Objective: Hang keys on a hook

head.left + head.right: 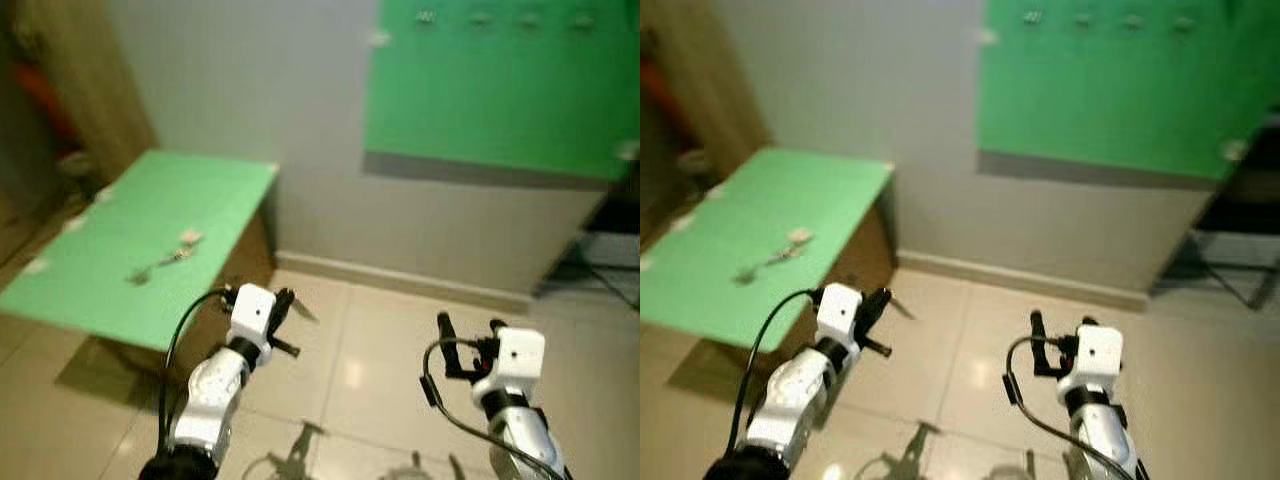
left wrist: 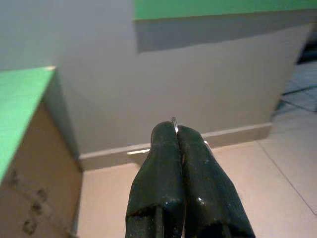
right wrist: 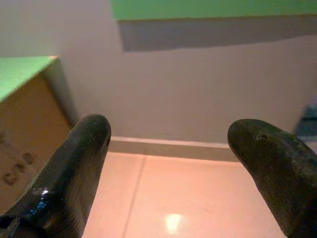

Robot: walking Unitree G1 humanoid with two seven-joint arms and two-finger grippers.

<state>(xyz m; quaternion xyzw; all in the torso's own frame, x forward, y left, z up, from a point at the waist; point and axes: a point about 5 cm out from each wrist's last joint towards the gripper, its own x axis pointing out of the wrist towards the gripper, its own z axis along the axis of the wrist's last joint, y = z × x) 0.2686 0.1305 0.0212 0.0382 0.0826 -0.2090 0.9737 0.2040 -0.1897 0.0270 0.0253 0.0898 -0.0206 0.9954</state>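
Observation:
My left gripper [image 1: 284, 300] is held above table height, just right of the green table's [image 1: 90, 270] front corner. Its fingers [image 2: 166, 158] are shut, with a thin silver key ring [image 2: 174, 120] peeking out at their tips and a grey key [image 1: 304, 311] sticking out to the right. Another bunch of keys [image 1: 168, 259] with a pale tag lies on the table. High on the wall, a green board [image 1: 500, 90] carries a row of several small hooks [image 1: 427, 17]. My right gripper [image 1: 469, 324] is open and holds nothing, facing the wall.
The green top sits on a cardboard box [image 1: 245, 255] against the grey wall. A skirting board [image 1: 400, 278] runs along the tiled floor. A dark metal stand [image 1: 600, 250] is at the right, below the board. Small white bits lie on the table's left edge.

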